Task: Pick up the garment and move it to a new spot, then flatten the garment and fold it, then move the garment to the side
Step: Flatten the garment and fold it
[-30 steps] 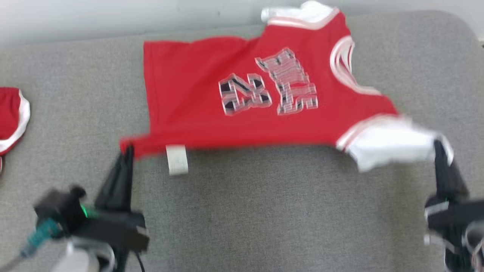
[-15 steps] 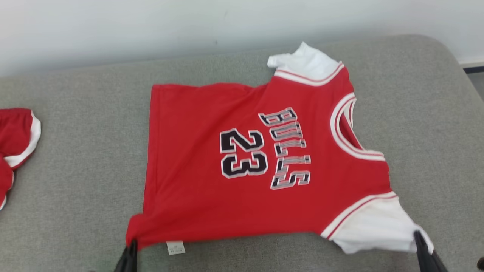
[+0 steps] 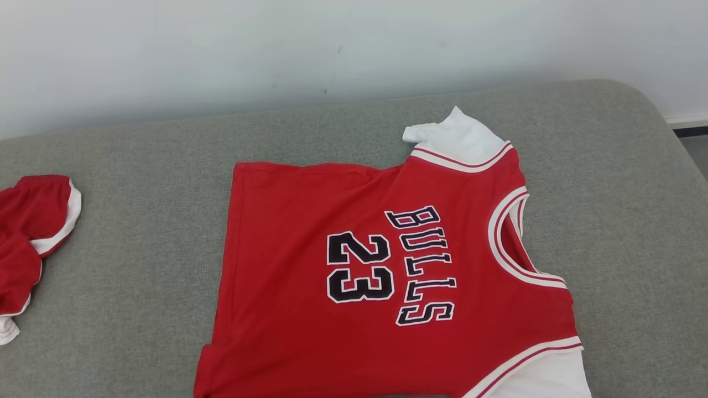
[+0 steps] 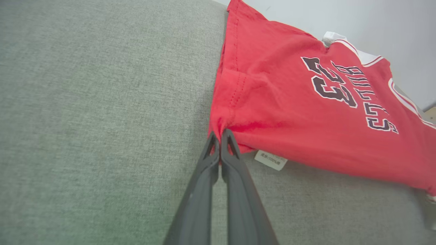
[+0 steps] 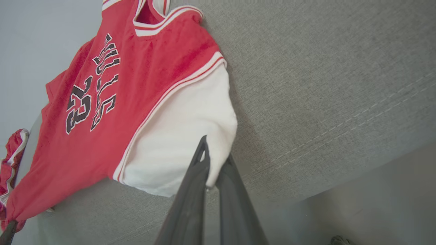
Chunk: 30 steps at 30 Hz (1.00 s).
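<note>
Head camera sits higher than before; the jersey (image 3: 359, 276) stretches sideways between the arms, left gripper's (image 4: 220, 133) jaws clamping its hem corner (image 4: 225, 123), right gripper's (image 5: 215, 153) jaws its white sleeve (image 5: 184, 136).

The red jersey (image 3: 287, 331) shows "BULLS" in black, white-edged letters on its chest, and just beside it the number "23" in the same lettering, both running sideways in the head view. A small white tag (image 4: 271, 160) at the hem carries tiny print, too small to read.
</note>
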{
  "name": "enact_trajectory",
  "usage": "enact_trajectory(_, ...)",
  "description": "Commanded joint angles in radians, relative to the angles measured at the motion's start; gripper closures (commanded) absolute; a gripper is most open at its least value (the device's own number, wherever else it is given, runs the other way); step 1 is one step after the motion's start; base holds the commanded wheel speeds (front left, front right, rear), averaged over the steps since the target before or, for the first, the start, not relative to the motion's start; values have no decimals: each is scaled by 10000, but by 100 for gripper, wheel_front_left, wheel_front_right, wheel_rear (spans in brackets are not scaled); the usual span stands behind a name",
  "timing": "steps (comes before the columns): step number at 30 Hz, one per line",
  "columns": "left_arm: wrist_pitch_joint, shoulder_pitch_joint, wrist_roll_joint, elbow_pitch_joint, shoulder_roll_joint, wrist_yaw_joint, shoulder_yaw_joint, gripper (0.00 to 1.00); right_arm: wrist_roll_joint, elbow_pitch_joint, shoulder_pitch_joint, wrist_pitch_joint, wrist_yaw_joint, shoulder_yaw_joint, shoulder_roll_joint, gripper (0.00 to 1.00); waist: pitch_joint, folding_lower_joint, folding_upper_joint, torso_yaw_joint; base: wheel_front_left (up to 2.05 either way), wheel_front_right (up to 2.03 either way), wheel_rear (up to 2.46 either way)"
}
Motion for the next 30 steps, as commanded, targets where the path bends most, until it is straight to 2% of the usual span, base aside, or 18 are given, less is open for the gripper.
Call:
enact_trajectory(1, -32, 6, 192, 41, -85, -53, 50, 100, 106, -84, -106, 38, -24, -23, 122, 100, -29, 1, 0, -8, 0, 0, 0)
enact_trajectory(9, -32, -318, 851, -400, -203, -198, 176, 100, 337, -390, -813, -31, -24, -299, 399, 100, -96, 1, 0, 64, 0, 0, 0)
enact_trajectory(13, -28, -609, 1150, -431, -47, -281, -69, 100, 81, -209, -1572, 179, -24, -230, 195, 100, -113, 1, 0, 57, 0, 0, 0)
enact_trajectory(22, 354, -1848, 1296, 88, 346, -395, -556, 100, -325, 972, -3573, 572, -24, -71, -182, 100, -146, 1, 0, 143, 0, 0, 0)
enact_trajectory(30, 746, -3242, 1223, 983, 686, -451, -1050, 100, -565, 2661, -5638, 399, -24, 137, -581, 100, 39, 1, 0, 225, 0, 0, 0)
